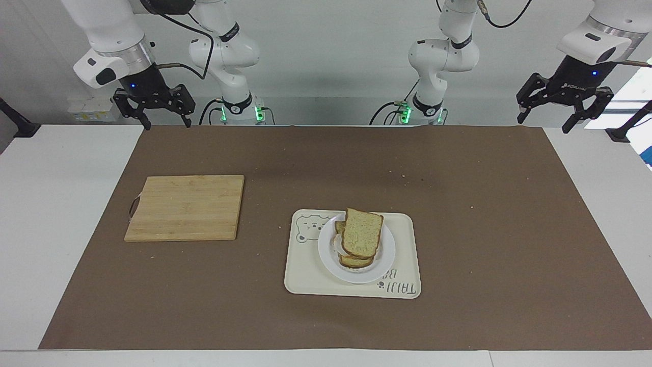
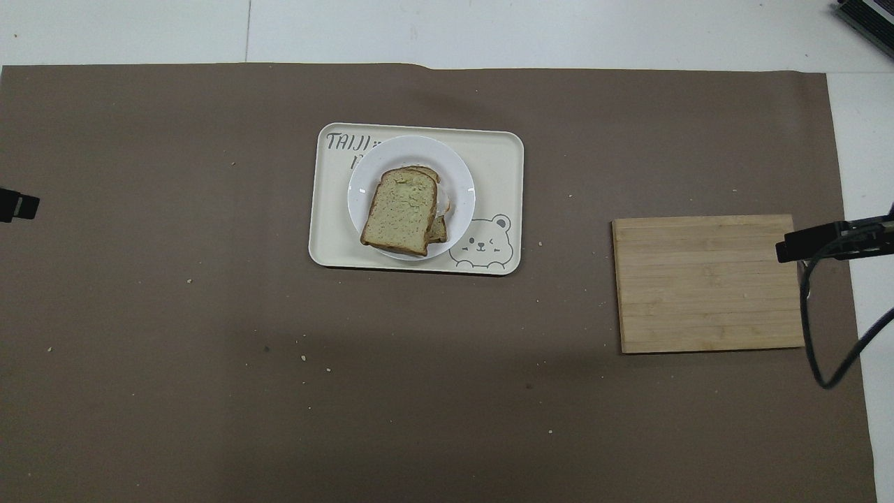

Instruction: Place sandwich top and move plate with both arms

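Brown paper mat (image 1: pixel 458 214) covering a white table, with a wooden cutting board (image 1: pixel 186 207) toward the right arm's end and a cream bear-print tray (image 1: pixel 305 270) near the middle. On the tray stands the plate (image 1: pixel 387 255), bearing the sandwich top (image 1: pixel 362 233) laid slightly askew on a lower slice. Left gripper (image 1: pixel 544 113) and right gripper (image 1: pixel 165 121) hang raised near the mat's left and right edges, each with fingers spread wide and holding nothing.
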